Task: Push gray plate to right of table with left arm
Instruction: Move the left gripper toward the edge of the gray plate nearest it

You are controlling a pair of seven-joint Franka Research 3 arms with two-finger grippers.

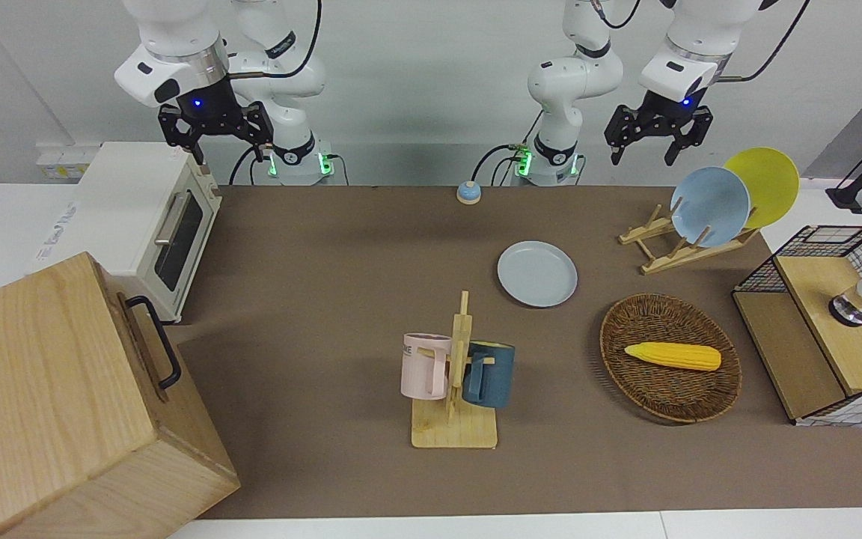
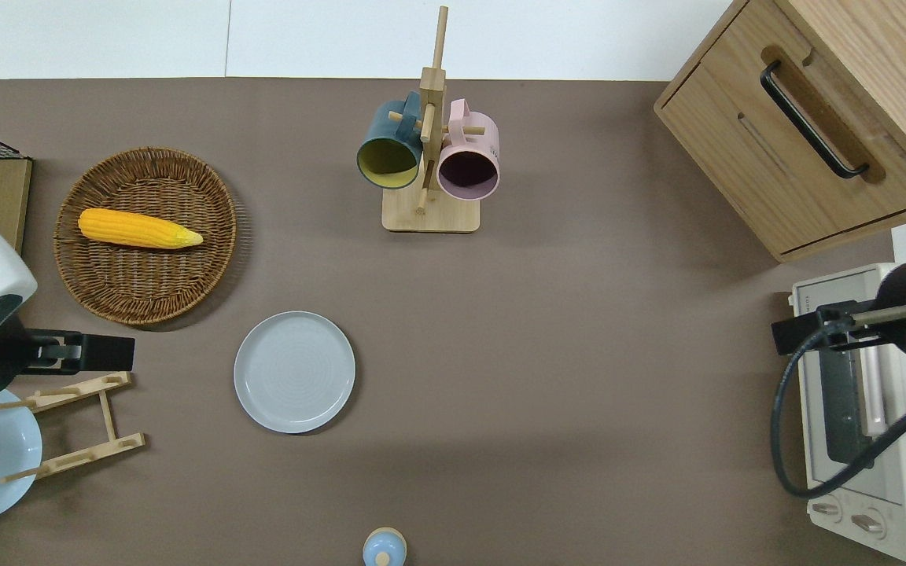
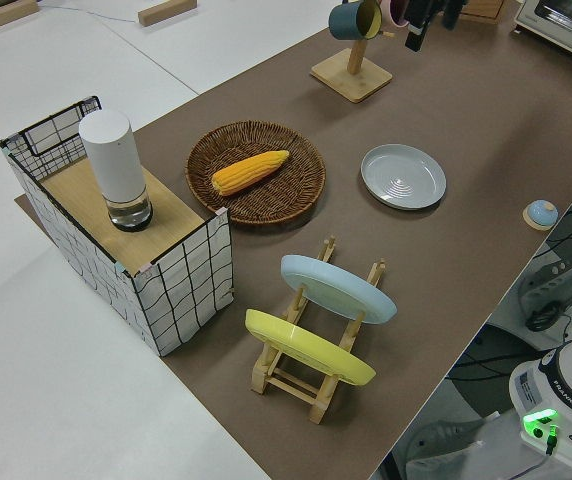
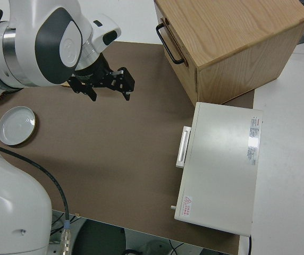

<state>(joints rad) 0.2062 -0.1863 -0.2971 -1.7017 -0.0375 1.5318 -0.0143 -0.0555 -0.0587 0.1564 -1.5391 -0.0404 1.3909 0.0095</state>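
Note:
The gray plate lies flat on the brown table, between the mug stand and the robots; it also shows in the overhead view and the left side view. My left gripper is open and empty, up in the air over the wooden plate rack, toward the left arm's end from the plate. My right gripper is open and empty, and that arm is parked.
The rack holds a bluer plate and a yellow plate. A wicker basket with a corn cob lies farther out. A mug stand, a small bell, a toaster oven, a wooden cabinet and a wire crate also stand here.

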